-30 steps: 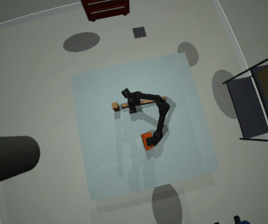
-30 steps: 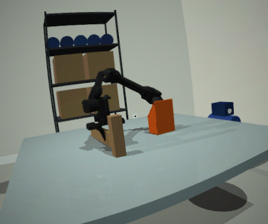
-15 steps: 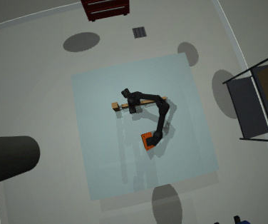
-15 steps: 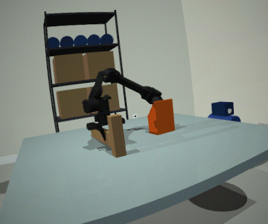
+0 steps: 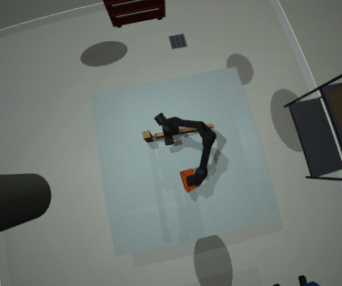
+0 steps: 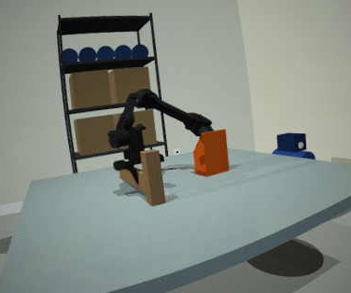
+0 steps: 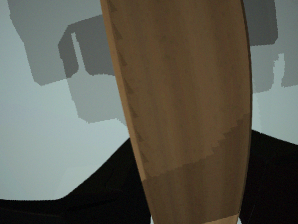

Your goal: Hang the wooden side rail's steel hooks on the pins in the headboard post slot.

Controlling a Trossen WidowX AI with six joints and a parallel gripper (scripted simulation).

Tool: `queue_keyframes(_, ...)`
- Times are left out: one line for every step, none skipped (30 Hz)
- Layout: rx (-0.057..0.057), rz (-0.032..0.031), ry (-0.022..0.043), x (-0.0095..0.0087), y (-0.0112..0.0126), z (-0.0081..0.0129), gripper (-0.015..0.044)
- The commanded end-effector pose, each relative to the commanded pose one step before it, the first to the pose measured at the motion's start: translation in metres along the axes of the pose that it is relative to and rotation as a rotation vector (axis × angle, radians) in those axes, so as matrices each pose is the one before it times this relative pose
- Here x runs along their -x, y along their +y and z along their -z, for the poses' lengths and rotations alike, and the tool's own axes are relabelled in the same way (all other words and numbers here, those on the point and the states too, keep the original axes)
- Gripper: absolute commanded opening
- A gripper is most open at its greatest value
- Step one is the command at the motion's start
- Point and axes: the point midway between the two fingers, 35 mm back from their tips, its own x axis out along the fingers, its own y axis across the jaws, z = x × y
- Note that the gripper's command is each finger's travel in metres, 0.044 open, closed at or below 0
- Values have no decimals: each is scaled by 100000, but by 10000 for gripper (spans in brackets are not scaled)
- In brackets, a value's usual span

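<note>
Gripper (image 6: 129, 164) pinching side rail (image 5: 191, 130) beside post (image 6: 153, 177), mid-bench. Open pale bench (image 6: 97, 233) all round; shelving (image 6: 108, 84) behind.

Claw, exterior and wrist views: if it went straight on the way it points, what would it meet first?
The claw points downward, shut on the wooden side rail. Straight on, the rail itself comes first, then probably the table beneath; the gap between them is hard to judge.
</note>
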Motion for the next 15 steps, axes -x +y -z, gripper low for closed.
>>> queue_keyframes(179,-1147,537,535,156,398,0)
queue_keyframes(0,0,1,8,7,8,0)
queue_keyframes(0,0,1,8,7,8,0)
queue_keyframes(0,0,1,8,7,8,0)
queue_keyframes(0,0,1,8,7,8,0)
queue_keyframes(0,0,1,8,7,8,0)
queue_keyframes(0,0,1,8,7,8,0)
queue_keyframes(0,0,1,8,7,8,0)
queue_keyframes(0,0,1,8,7,8,0)
queue_keyframes(0,0,1,7,7,8,0)
queue_keyframes(0,0,1,5,8,8,0)
queue_keyframes(0,0,0,4,6,7,0)
queue_keyframes(0,0,0,0,3,11,0)
queue_keyframes(0,0,0,-4,-2,11,0)
queue_keyframes(0,0,0,-5,-7,9,0)
